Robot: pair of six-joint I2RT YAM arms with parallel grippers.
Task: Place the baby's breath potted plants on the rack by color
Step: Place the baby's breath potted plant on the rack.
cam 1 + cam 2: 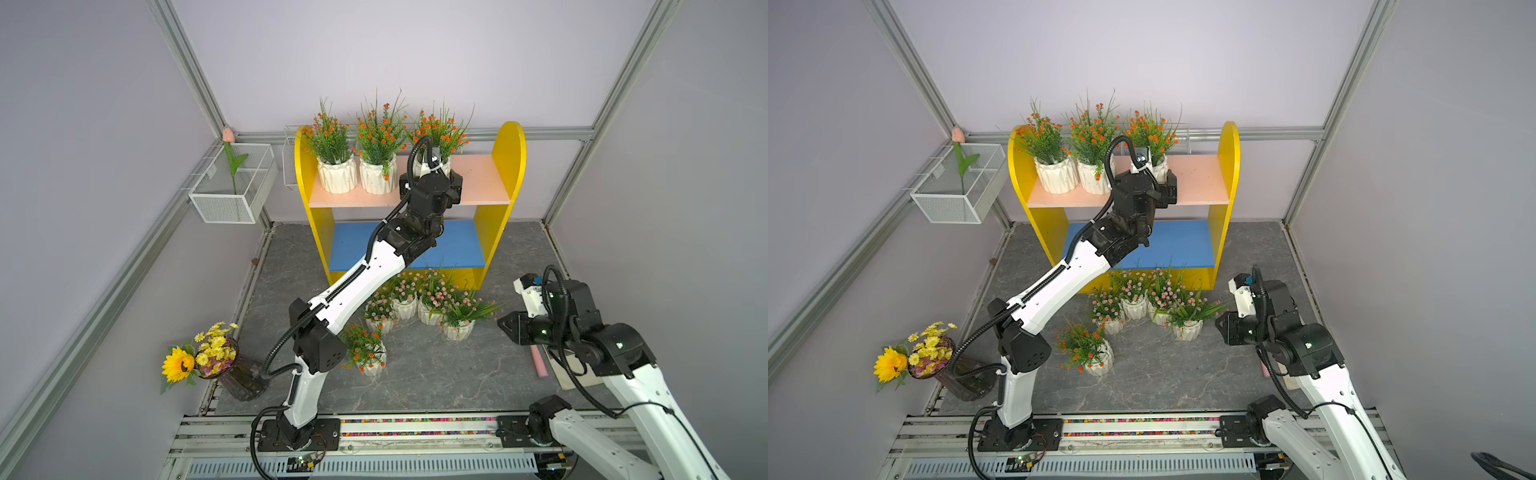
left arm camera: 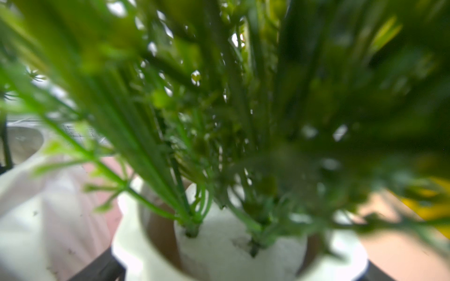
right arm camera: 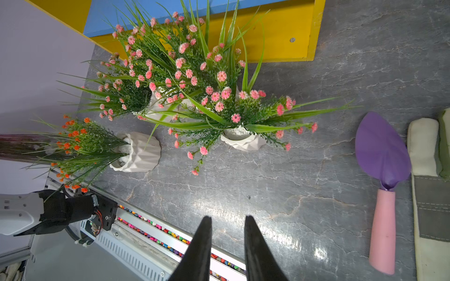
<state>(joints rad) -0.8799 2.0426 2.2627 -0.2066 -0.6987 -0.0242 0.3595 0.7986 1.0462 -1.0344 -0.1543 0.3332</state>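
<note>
- Against the back wall, standing on the bench [image 1: 457,374]: the rack [image 1: 509,153], pink upper board [image 1: 482,178] over blue lower board [image 1: 457,245].
- On the upper board, in a row from the rack's left side panel to about its middle: three orange-flowered pots [image 1: 336,176] [image 1: 376,178] [image 1: 442,166], all upright.
- At the third of that row: left gripper [image 1: 431,176], jaws set wide on either side of the white pot in the left wrist view. Pressing it or clear of it: cannot tell.
- Well in front of the rack, alone on the bench: a fourth orange-flowered pot [image 1: 372,363].
- Just in front of the rack's base, bunched with sprigs mingling: four pink-flowered pots [image 1: 380,323] [image 1: 404,308] [image 1: 430,316] [image 1: 459,331].
- Off the rack's right front corner, above bare bench: right gripper [image 3: 227,217], jaws a little apart, holding nothing.
- In front of the rack's right side, lying side by side: purple trowel [image 3: 382,155] and glove [image 3: 428,219].
- Far off the rack's left front: vase of yellow flowers [image 1: 241,378].
- On the wall left of the rack: wire basket [image 1: 232,199] with a tulip stem.
</note>
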